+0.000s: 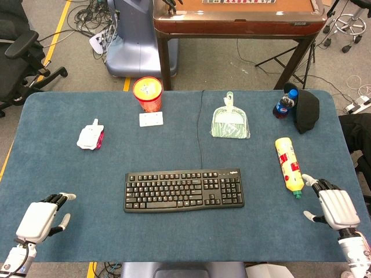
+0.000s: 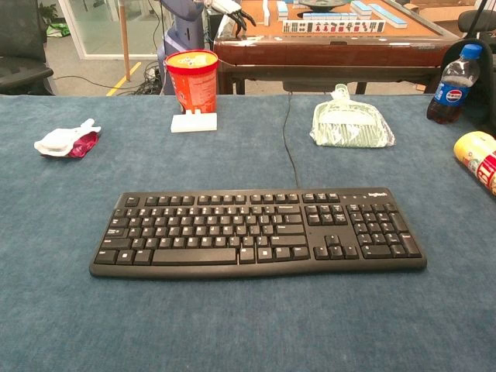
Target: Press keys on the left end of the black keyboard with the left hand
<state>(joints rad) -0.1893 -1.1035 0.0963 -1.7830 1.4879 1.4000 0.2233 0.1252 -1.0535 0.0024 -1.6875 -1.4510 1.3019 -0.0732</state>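
A black keyboard (image 1: 184,190) lies flat in the middle of the blue table; the chest view shows the keyboard (image 2: 256,231) close up, with no hand near it. My left hand (image 1: 40,217) rests low at the table's front left corner, well left of the keyboard's left end, fingers apart and holding nothing. My right hand (image 1: 335,205) sits at the front right, fingers spread, empty, just below a yellow bottle (image 1: 288,163). Neither hand shows in the chest view.
At the back stand a red cup (image 1: 148,94), a white card (image 1: 151,119), a green dustpan (image 1: 230,120), a cola bottle (image 1: 284,105) and a black cloth (image 1: 305,110). A white-and-pink packet (image 1: 90,136) lies at left. The keyboard's cable (image 1: 200,133) runs back.
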